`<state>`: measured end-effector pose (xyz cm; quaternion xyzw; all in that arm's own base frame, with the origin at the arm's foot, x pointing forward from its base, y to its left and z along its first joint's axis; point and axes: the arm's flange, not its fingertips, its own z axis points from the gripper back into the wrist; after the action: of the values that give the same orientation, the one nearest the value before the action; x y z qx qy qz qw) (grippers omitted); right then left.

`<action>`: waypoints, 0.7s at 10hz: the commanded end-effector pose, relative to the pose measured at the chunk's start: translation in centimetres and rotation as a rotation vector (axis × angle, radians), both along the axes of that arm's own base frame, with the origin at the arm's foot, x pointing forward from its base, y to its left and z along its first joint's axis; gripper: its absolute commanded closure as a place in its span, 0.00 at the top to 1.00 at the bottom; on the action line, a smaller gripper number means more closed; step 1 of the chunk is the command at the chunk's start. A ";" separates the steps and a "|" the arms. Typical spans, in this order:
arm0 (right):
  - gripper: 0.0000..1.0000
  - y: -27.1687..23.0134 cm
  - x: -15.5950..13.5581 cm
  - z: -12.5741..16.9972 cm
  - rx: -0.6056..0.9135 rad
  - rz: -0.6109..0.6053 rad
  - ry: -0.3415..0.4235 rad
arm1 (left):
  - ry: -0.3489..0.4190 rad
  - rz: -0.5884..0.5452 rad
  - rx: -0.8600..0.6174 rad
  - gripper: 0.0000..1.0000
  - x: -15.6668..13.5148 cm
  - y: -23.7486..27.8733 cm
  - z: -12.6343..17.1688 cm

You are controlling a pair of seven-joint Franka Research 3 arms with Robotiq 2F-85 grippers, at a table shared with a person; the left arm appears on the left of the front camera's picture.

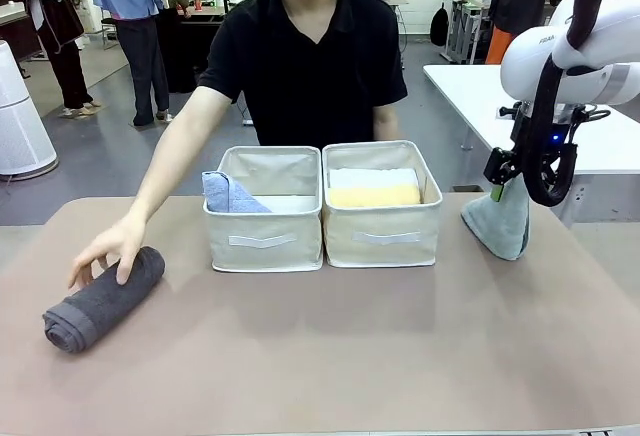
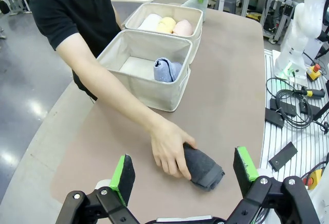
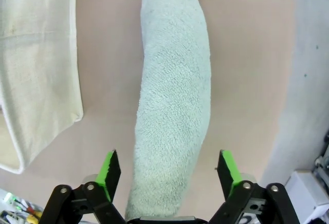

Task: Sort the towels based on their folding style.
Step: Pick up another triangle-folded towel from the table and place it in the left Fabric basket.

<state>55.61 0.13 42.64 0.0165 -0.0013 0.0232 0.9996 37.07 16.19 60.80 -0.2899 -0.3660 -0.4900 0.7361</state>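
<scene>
No word, number or sign is legible at this moment. The white strips on the front walls of the left bin (image 1: 264, 241) and the right bin (image 1: 382, 238) are blank. A faint dark marking on the white shell of my right arm (image 1: 541, 43) is too small to read.

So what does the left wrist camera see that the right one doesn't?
Left wrist view: a person's hand on the rolled dark grey towel, a light blue towel in one bin, three rolls in the other. Right wrist view: the right gripper's green pads open either side of the grey-green towel. Both: the brown table, a beige bin, that towel (far off).
</scene>
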 end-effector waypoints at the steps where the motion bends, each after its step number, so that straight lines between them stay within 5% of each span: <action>1: 0.40 -0.2 0.4 0.4 0.000 0.025 0.015 | -0.012 -0.010 -0.012 1.00 0.0 0.1 0.1; 2: 0.28 -0.3 0.2 0.7 0.000 0.024 0.010 | -0.012 -0.010 -0.012 1.00 0.0 0.1 0.1; 3: 0.00 -0.5 0.2 0.8 -0.002 0.021 0.009 | -0.012 -0.010 -0.012 1.00 0.0 0.1 0.1; 4: 0.25 -0.5 0.2 0.8 -0.002 0.020 0.011 | -0.012 -0.010 -0.012 1.00 0.0 0.1 0.1; 5: 0.00 -0.6 0.3 0.8 -0.005 0.019 0.012 | -0.012 -0.010 -0.012 1.00 0.0 0.1 0.1; 7: 0.00 -0.6 0.4 0.9 -0.006 0.021 0.008 | -0.012 -0.010 -0.012 1.00 0.0 0.1 0.1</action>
<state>55.80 -0.08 43.32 0.0166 -0.0023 0.0262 0.9995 37.07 16.19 60.80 -0.2899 -0.3660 -0.4900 0.7361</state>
